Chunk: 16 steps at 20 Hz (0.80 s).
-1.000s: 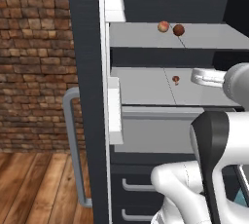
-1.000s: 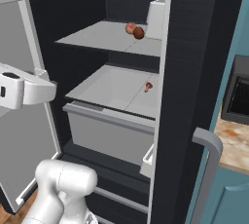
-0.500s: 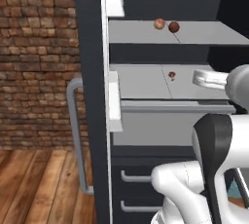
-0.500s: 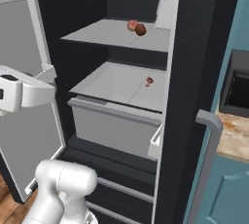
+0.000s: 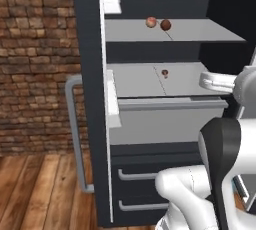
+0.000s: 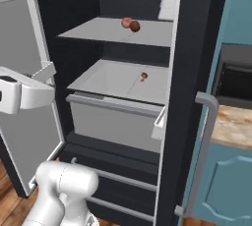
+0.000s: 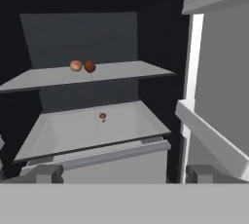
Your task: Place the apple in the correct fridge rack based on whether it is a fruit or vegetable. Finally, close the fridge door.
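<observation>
The apple [image 5: 165,24] [image 6: 135,26] [image 7: 90,66], a small dark red-brown ball, rests on the upper fridge rack [image 5: 205,32] [image 6: 93,31] [image 7: 131,71], close to a paler peach-pink ball [image 5: 151,22] [image 7: 76,65] on its left. My gripper [image 7: 125,174] is open and empty. It sits outside the open fridge, well back from the shelves and about level with the drawer front. The white hand [image 5: 216,82] [image 6: 22,95] hangs in front of the fridge opening.
A tiny red bit [image 5: 165,73] [image 7: 102,116] lies on the lower shelf, above a pale grey drawer-bin [image 6: 115,119]. An open door [image 5: 90,99] with a grey handle [image 5: 75,129] stands edge-on. Another open door [image 6: 184,97] [image 7: 219,86] carries white bins. Drawers [image 5: 145,174] sit below.
The whole picture has slid a little in both base views, so the camera has moved. The apple and the peach-pink ball stand as before, but the open gripper has moved back from the fridge with the base.
</observation>
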{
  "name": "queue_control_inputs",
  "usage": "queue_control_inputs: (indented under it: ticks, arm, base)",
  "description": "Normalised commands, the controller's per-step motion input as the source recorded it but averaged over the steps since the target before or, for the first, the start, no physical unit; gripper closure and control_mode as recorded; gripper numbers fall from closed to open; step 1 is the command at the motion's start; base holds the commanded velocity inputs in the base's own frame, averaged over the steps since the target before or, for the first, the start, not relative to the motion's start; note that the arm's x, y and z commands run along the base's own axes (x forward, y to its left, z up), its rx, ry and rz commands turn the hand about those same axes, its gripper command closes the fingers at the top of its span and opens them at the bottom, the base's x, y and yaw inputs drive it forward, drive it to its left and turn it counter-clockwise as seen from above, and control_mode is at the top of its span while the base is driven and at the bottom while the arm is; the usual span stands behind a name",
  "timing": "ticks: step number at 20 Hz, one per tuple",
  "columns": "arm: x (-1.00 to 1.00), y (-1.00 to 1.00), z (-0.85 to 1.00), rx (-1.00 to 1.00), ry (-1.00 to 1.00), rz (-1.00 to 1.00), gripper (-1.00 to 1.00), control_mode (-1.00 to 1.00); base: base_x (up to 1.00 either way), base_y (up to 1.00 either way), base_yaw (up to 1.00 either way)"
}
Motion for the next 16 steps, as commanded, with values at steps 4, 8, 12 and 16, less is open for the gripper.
queue_control_inputs:
  ticks: [4, 8, 12, 16]
  arm:
    - [0.0, 0.0, 0.0, 0.0, 0.0, 0.0, -1.0, 1.0]
    - [0.0, 0.0, 0.0, 0.0, 0.0, 0.0, -1.0, 1.0]
    - [0.0, 0.0, 0.0, 0.0, 0.0, 0.0, -1.0, 1.0]
    - [0.0, 0.0, 0.0, 0.0, 0.0, 0.0, -1.0, 1.0]
  base:
    - [-0.26, 0.11, -0.25]
    - [-0.43, 0.19, -0.25]
    - [-0.51, 0.09, -0.19]
    - [-0.29, 0.09, -0.15]
